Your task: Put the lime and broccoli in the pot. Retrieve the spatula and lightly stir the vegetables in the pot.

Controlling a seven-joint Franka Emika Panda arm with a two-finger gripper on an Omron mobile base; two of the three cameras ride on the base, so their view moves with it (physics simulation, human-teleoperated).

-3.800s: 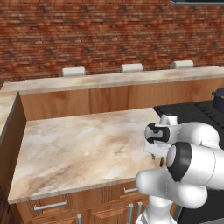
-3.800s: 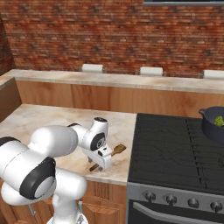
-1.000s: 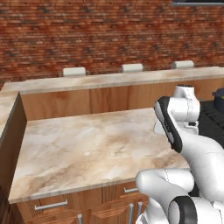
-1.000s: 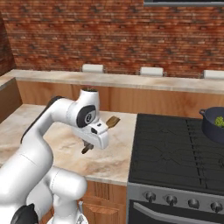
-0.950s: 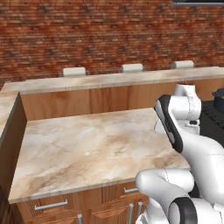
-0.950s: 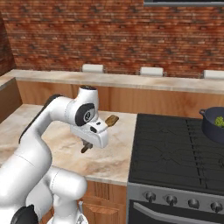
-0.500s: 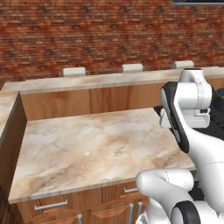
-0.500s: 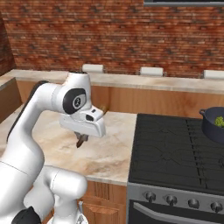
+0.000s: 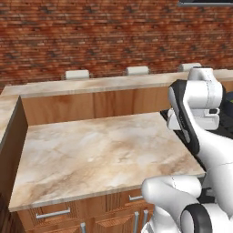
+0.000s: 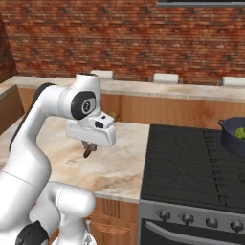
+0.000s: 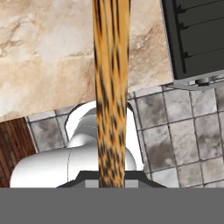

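My gripper [image 10: 90, 145] hangs above the counter's right end, shut on the wooden spatula [image 10: 88, 151]. Its brown end pokes out below the hand and a thin tip sticks up on the other side. In the hand view the spatula [image 11: 111, 87] runs as a long brown strip up from the gripper [image 11: 111, 177]. The dark pot [image 10: 233, 139] stands on the stove at the far right, well away from the hand. A green lump [image 10: 239, 133] shows inside it; I cannot tell the lime from the broccoli there.
The marble counter [image 9: 100, 150] stretches left of the black stove [image 10: 191, 162]. A raised wooden ledge [image 9: 91, 102], with white stool backs showing behind it, backs it, below a brick wall. The hand view looks down over the counter edge onto grey floor tiles [image 11: 183, 127].
The arm has lifted and turned the hand, carrying the spatula up off the counter and a little to the left. The pot has stayed put.
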